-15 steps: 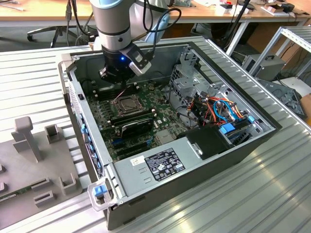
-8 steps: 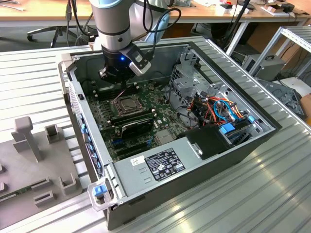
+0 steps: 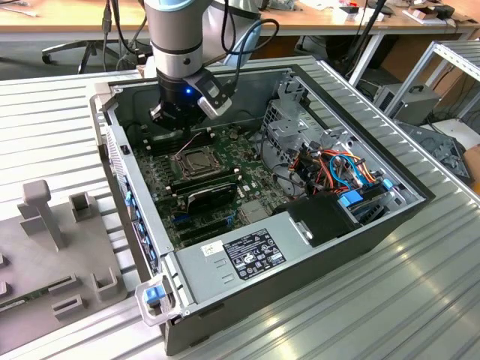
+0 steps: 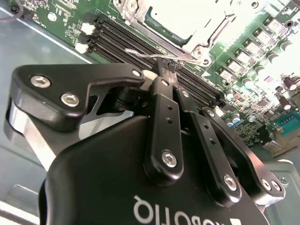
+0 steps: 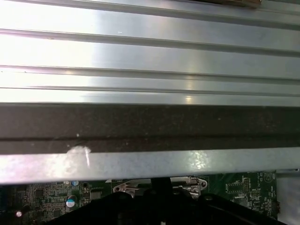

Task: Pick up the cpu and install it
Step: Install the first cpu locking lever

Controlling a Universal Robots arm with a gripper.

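CPU (image 3: 198,160) seated in the silver socket (image 3: 182,163) on the green motherboard (image 3: 247,187), inside the open PC case (image 3: 352,150). Gripper (image 4: 168,65) just beside the socket over the black memory slots (image 4: 119,40), fingers (image 4: 165,101) pinched together, holding nothing visible.

A lab: open computer case (image 3: 360,225) on ribbed aluminium table (image 3: 420,300).

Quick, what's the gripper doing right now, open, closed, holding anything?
Gripper: jaws closed together, no cpu visible between them; it hangs inside the computer case, just beside the silver socket.
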